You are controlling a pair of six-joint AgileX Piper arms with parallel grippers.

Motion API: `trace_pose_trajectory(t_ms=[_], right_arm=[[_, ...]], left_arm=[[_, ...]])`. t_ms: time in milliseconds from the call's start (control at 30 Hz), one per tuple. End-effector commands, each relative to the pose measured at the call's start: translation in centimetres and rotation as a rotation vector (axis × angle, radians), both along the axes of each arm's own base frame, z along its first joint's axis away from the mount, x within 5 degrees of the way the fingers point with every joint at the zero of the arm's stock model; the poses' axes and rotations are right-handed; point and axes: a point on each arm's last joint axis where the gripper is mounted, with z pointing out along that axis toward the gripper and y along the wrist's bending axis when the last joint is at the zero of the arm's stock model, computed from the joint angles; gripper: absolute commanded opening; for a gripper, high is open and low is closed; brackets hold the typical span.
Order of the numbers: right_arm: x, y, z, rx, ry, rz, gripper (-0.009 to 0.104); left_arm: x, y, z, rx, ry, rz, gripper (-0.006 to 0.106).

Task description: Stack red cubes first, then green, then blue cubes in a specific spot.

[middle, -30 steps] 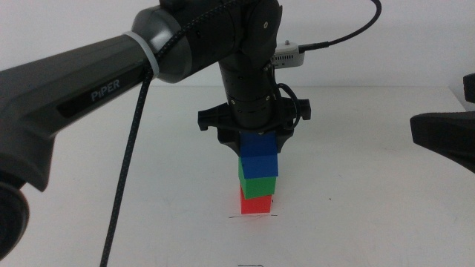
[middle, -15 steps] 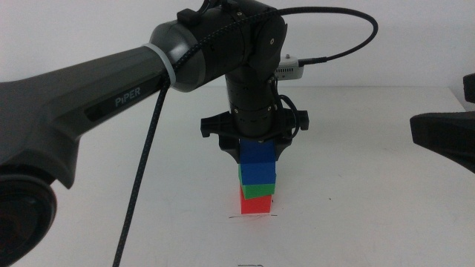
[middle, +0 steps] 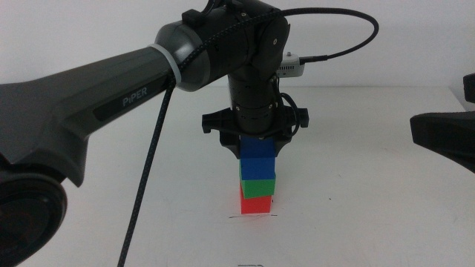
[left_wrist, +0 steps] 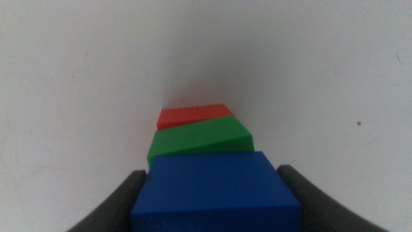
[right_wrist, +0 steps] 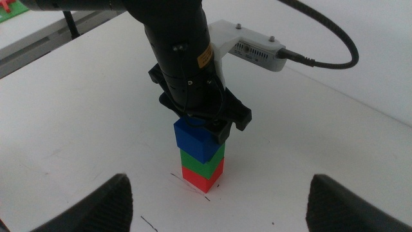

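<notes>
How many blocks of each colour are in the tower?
red cube: 1, at the bottom
green cube: 1, in the middle
blue cube: 1, on top, between the left claw's jaws
Total: 3 cubes

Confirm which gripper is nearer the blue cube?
Left. The left gripper is right at the blue cube, jaws either side of it atop the stack. The right gripper waits off to the side, open and well clear.
</notes>
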Motion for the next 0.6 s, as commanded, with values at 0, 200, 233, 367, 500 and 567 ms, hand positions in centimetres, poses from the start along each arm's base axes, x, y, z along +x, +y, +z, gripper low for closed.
trace_pose_trajectory(t_ms=[0,200,233,367,500,567], right_arm=[[0.03,-0.19,1.55,0.051,-0.092,-0.009,0.094],[0.03,-0.19,1.55,0.051,-0.092,-0.009,0.094],[0.03,-0.19,1.55,0.051,-0.092,-0.009,0.094],[0.03,-0.19,1.55,0.051,-0.092,-0.009,0.094],[0.03,-0.19,1.55,0.051,-0.092,-0.009,0.094],[0.03,-0.19,1.55,0.051,-0.092,-0.009,0.094]], left_arm=[[-0.65,0.52,2.21,-0.011,-0.011,0.009,0.016],[-0.37,0.25,2.11,-0.028,-0.037,-0.015,0.033],[-0.35,0.24,2.12,-0.028,-0.039,-0.018,0.038],[-0.33,0.22,2.13,-0.031,-0.042,-0.018,0.057],[-0.33,0.22,2.35,-0.030,-0.049,-0.035,0.079],[-0.30,0.19,2.72,-0.034,-0.057,-0.041,0.086]])
